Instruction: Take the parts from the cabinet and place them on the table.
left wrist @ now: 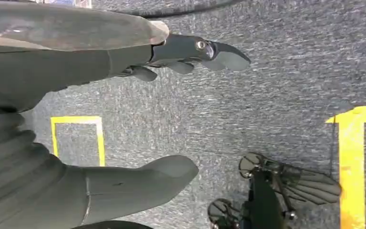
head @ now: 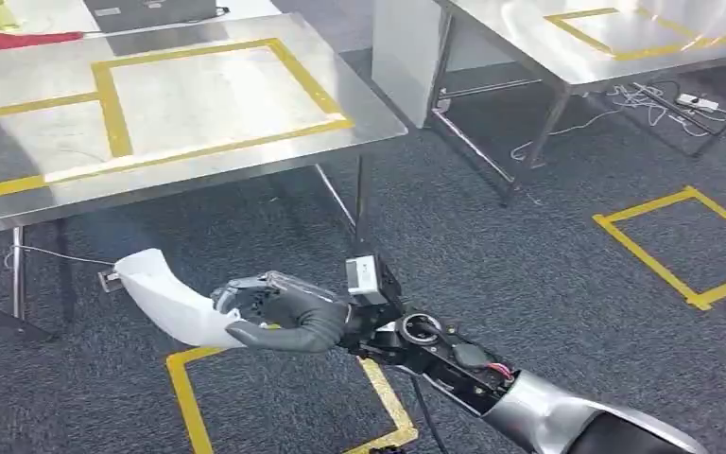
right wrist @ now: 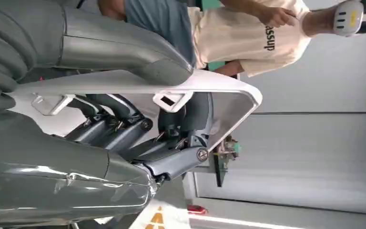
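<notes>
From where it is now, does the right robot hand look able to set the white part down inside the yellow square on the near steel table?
Probably yes. The right robot hand grips the white part over open carpet, and the steel table ahead looks bare inside its yellow square, though the robot may need to step closer.

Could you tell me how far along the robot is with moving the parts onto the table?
Not done yet, by the look of it: one part is out of the cabinet, since the right hand grips a white curved part. In hand: that part hangs above the carpet, short of the steel table. Left: setting it on the table, whose yellow-taped square holds no part. The left hand hangs with nothing in it, fingers apart.
</notes>
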Action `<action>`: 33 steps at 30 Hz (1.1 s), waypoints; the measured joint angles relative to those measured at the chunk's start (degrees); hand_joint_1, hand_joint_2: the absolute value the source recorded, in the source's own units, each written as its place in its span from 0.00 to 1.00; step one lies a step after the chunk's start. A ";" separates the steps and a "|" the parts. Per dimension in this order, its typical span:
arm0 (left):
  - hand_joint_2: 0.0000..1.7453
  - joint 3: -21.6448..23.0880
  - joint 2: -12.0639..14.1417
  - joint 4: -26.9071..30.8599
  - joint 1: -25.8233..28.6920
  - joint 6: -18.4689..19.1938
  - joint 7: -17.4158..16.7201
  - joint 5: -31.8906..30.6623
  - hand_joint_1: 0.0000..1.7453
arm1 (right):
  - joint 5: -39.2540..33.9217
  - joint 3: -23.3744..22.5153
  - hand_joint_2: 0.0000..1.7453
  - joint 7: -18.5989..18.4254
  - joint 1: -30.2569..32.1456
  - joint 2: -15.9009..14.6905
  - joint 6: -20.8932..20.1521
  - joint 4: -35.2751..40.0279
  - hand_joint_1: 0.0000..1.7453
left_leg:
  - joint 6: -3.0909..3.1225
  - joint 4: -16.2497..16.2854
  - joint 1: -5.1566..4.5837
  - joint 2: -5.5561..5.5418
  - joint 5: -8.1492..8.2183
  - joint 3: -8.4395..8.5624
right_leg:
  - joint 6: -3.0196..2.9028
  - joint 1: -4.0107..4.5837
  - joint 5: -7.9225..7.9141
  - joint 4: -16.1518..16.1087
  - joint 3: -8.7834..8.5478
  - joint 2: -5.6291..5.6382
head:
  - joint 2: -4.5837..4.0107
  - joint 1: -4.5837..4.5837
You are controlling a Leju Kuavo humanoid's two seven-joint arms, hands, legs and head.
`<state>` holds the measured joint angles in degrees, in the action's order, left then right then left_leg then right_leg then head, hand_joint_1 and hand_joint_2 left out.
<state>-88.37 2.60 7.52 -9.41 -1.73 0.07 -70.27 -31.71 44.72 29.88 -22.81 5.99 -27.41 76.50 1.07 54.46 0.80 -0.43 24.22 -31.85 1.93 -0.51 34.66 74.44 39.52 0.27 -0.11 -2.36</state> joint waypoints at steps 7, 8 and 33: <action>1.00 0.00 -0.29 -0.02 -0.15 -0.09 -0.02 0.35 0.00 | 0.02 0.15 1.00 0.02 -0.27 0.04 -0.04 -0.28 1.00 | -0.85 -0.54 -0.73 -0.44 2.23 2.52 | -3.99 2.17 -10.07 -19.19 -5.76 0.16 | 0.00 -0.26; 1.00 0.00 -0.28 -0.02 -0.08 -0.11 -0.02 0.57 0.00 | 0.02 0.17 1.00 0.02 -0.21 0.04 -0.11 -0.33 1.00 | -1.10 0.94 -0.88 -0.32 1.35 2.70 | -4.18 1.98 -10.45 -19.85 -6.09 0.22 | 0.00 -0.13; 1.00 0.00 0.15 -0.07 0.00 -0.63 0.00 2.56 0.00 | 0.96 0.79 1.00 0.02 -0.82 0.79 -1.25 -0.96 1.00 | -0.03 -0.49 -0.08 -0.22 1.63 2.59 | -1.24 0.55 -7.39 -8.72 -2.25 0.01 | 0.00 -0.33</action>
<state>-88.37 2.75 7.45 -9.41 -2.36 0.07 -67.71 -30.75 45.51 29.90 -23.63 6.78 -28.65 75.54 1.04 53.97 0.72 -0.65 25.85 -29.26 0.69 0.04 27.28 65.72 37.28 0.28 -0.11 -2.69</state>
